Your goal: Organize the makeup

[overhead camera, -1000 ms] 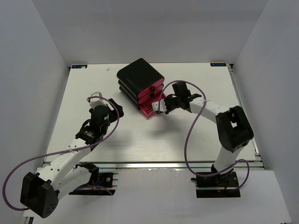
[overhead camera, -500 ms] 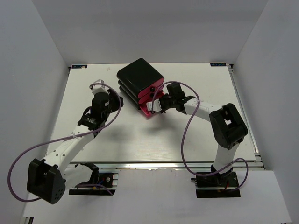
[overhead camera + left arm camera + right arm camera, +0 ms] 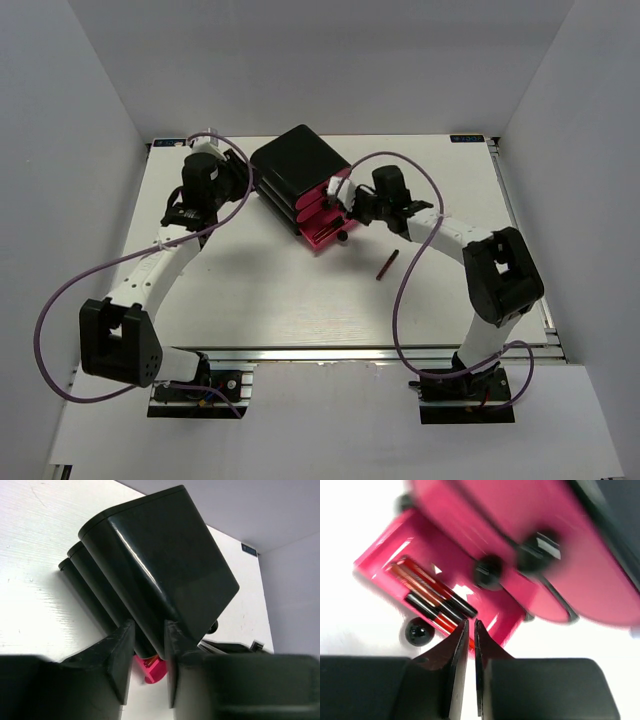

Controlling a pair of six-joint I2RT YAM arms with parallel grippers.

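Note:
A slim dark-red lipstick tube (image 3: pixel 387 265) lies on the white table, right of the open bottom drawer. Several black-and-red lipstick tubes (image 3: pixel 431 599) lie in that pink drawer (image 3: pixel 322 236), which is pulled out of the black box (image 3: pixel 297 165). My right gripper (image 3: pixel 345 203) hovers over the drawer fronts; in the right wrist view its jaws (image 3: pixel 471 624) are shut and empty above the tubes. My left gripper (image 3: pixel 243 182) is at the box's left side, slightly open, with that side just beyond the fingers (image 3: pixel 120 655). Beige tubes and patterned packets are out of view.
The drawer's black knob (image 3: pixel 418 631) sits at its front. Two closed pink drawers (image 3: pixel 328 192) are stacked above the open one. White walls stand on the left, right and far sides of the table (image 3: pixel 250 290).
My left gripper has swung up and back to the box's left side. My right gripper has moved up over the drawer fronts. The lipstick tube now shows on the table.

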